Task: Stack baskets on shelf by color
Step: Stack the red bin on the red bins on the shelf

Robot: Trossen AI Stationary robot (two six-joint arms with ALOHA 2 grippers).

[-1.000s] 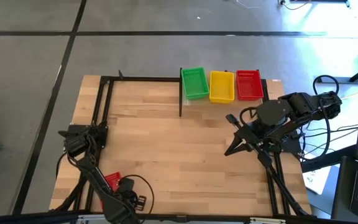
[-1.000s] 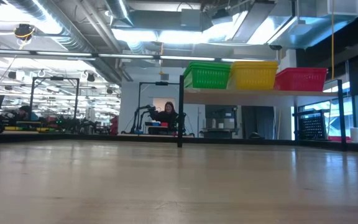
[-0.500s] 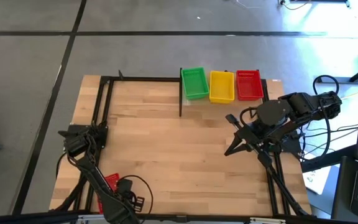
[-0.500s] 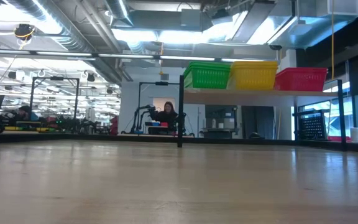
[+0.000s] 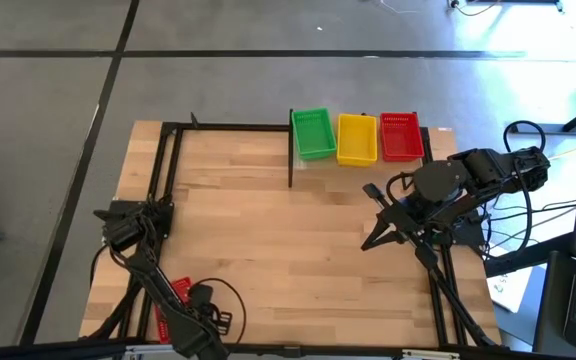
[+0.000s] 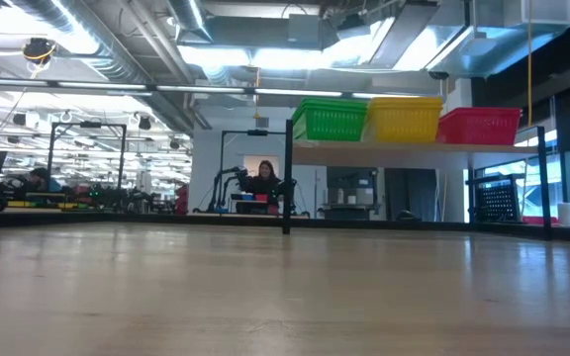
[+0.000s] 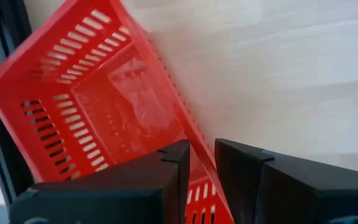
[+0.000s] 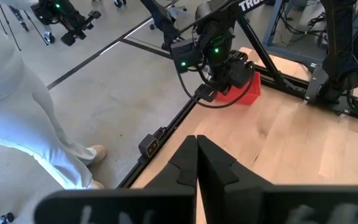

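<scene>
On the shelf (image 5: 440, 131) at the table's far edge a green basket (image 5: 314, 133), a yellow basket (image 5: 357, 138) and a red basket (image 5: 401, 136) stand side by side; the low view shows the same row on the shelf (image 6: 404, 148). Another red basket (image 5: 173, 290) is at the table's near left corner, and my left gripper (image 5: 182, 300) is shut on it from above. My right gripper (image 5: 373, 240) hangs shut over the table's right part, holding nothing. My left gripper holds the red basket by one long wall (image 7: 199, 144), pinched between the two fingers: one finger (image 7: 169, 165) inside the basket, the other (image 7: 241, 165) outside. The fingers point steeply down, across the rim. The basket (image 8: 244, 90) sits tilted; whether it is clear of the table does not show.
A black frame (image 5: 163, 180) runs along the table's left, far and right sides, close beside the held basket. The shelf's dark post (image 5: 291, 150) stands left of the green basket. In the right wrist view, a person in white (image 8: 5, 99) stands on the floor past the table's left edge.
My left gripper has tipped a little while staying in place, and the red basket in it has turned slightly, showing narrower from above and nearer the left frame. My right arm has kept still.
</scene>
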